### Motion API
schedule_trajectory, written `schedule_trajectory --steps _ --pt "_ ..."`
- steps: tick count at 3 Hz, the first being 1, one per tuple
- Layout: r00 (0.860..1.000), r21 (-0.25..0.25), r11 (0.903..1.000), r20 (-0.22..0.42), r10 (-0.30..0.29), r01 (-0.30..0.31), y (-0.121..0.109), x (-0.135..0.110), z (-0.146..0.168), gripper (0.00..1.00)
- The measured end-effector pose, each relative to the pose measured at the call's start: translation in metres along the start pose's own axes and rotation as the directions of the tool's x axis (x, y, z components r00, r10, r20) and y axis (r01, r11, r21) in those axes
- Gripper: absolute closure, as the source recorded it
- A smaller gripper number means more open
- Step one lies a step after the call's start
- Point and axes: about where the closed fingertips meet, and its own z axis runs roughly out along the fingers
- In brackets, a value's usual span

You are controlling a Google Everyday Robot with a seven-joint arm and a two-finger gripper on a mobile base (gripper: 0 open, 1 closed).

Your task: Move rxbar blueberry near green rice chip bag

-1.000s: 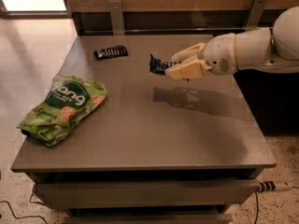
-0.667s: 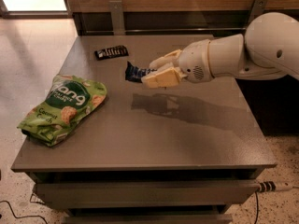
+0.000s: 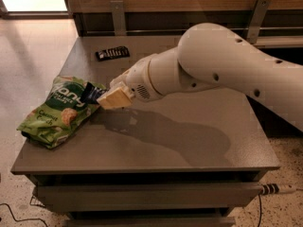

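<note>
The green rice chip bag (image 3: 56, 111) lies crinkled on the left part of the grey table (image 3: 199, 141). My gripper (image 3: 108, 96) reaches in from the right on a big white arm and is shut on the rxbar blueberry (image 3: 91, 93), a small dark navy bar. The bar sticks out to the left of the fingers (image 3: 115, 97) and hangs just over the right edge of the bag, a little above the table. Part of the bar is hidden between the fingers.
A black-wrapped bar (image 3: 112, 53) lies at the back left of the table. A wooden wall with metal brackets (image 3: 119, 17) runs behind the table. A drawer front (image 3: 142, 195) is below the table's front edge, and a cable (image 3: 277, 189) lies at the lower right.
My gripper has carried the navy bar leftward across the table, from near the middle to the right edge of the green bag. The bag and the black bar have not moved.
</note>
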Motion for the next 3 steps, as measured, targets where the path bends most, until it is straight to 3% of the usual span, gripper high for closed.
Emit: schedule_trajectory --steps 1,2,3 --pt "0.999 -0.002 0.9995 -0.023 0.031 -0.031 0.0123 -0.0033 0.0089 0.87" --pt "1.000 -0.002 0.9997 -0.022 0.022 -0.022 0.0144 -0.0061 0.0082 0.54" --pt "1.000 -0.002 0.9998 -0.022 0.019 -0.019 0.0156 -0.0077 0.0078 0.33"
